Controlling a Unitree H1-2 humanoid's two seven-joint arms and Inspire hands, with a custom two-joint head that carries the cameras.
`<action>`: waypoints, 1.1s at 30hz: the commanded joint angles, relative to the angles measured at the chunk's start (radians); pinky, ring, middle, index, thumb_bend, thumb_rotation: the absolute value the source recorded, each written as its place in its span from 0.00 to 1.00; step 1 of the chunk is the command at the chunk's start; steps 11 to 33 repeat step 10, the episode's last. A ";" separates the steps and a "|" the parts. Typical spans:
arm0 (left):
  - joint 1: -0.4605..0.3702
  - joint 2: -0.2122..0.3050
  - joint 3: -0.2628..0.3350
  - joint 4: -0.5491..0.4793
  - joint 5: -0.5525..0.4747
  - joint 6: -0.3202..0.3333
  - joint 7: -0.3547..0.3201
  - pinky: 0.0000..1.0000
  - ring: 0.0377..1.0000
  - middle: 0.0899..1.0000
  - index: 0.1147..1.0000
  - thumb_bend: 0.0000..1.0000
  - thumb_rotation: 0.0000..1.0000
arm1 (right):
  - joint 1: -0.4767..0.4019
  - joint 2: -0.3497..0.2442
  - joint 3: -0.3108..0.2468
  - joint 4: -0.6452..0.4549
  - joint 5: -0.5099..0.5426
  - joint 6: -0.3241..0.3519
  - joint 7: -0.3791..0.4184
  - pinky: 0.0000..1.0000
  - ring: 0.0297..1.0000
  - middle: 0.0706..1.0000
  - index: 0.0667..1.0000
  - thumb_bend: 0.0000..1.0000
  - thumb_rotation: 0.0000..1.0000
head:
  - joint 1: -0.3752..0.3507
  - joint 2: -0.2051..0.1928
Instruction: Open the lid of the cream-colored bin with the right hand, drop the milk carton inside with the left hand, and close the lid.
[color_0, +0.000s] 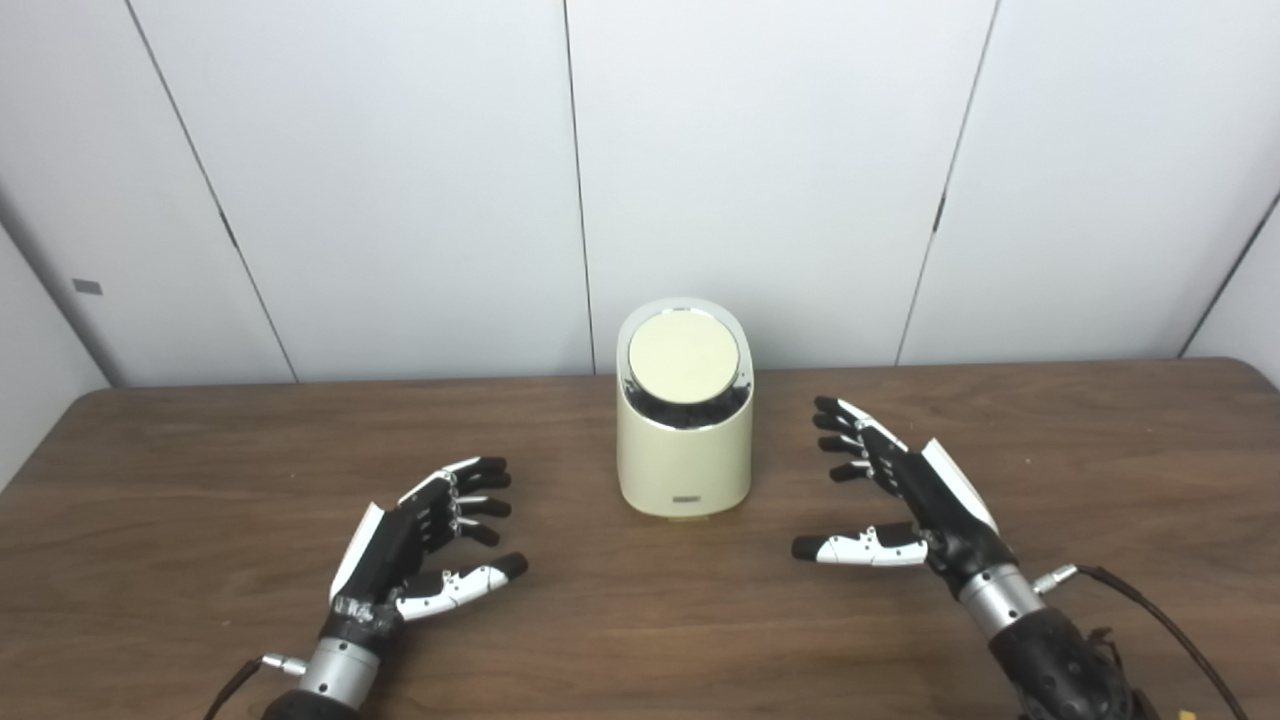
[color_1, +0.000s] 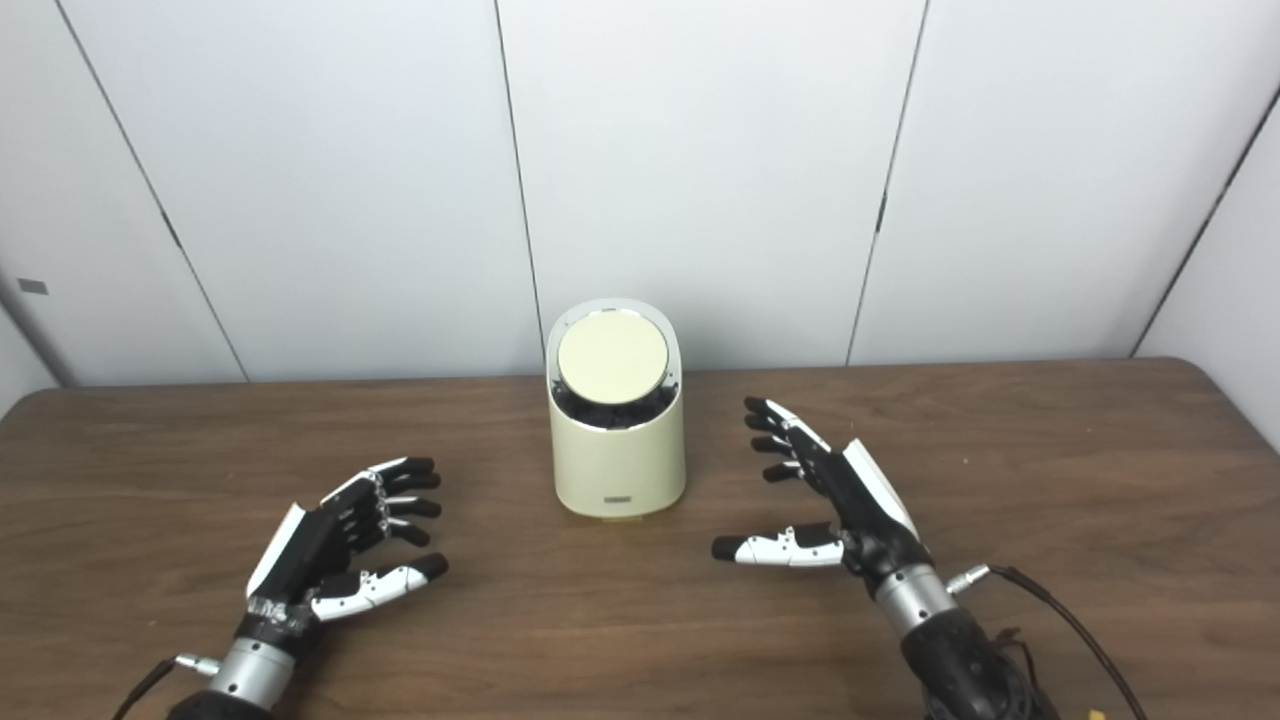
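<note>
On the brown worktop (color_0: 200, 470) the cream-colored bin (color_0: 684, 455) stands at 12 o'clock with its lid (color_0: 684, 357) shut. The right robot hand (color_0: 905, 490) at 4 o'clock and the left robot hand (color_0: 425, 540) at 8 o'clock both rest empty with fingers spread. No milk carton is visible, so the drop may fail for want of it, and a sideways push on the lid could slide the light-looking bin.

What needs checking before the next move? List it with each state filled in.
1. Bin upright on the table: ok.
2. Lid shut, ready to be opened: ok.
3. Right robot hand open and empty, beside the bin, not touching it: ok.
4. Left robot hand open and empty: ok.
5. Milk carton within reach: not ok, none is visible in either view.
6. Path from right robot hand to lid unobstructed: ok.
</note>
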 joint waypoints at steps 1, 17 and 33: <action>-0.013 0.006 0.002 -0.021 -0.007 -0.036 0.001 0.59 0.69 0.77 0.81 0.71 0.10 | -0.016 -0.016 -0.003 -0.007 0.008 -0.065 -0.026 0.72 0.82 0.87 0.89 0.76 0.24 | -0.001 0.002; -0.018 0.003 0.004 -0.020 -0.009 -0.053 0.004 0.58 0.68 0.77 0.81 0.71 0.11 | 0.009 -0.006 -0.009 0.026 0.023 -0.110 -0.063 0.69 0.80 0.86 0.88 0.77 0.28 | -0.003 0.003; -0.018 0.003 0.004 -0.020 -0.009 -0.053 0.004 0.58 0.68 0.77 0.81 0.71 0.11 | 0.009 -0.006 -0.009 0.026 0.023 -0.110 -0.063 0.69 0.80 0.86 0.88 0.77 0.28 | -0.003 0.003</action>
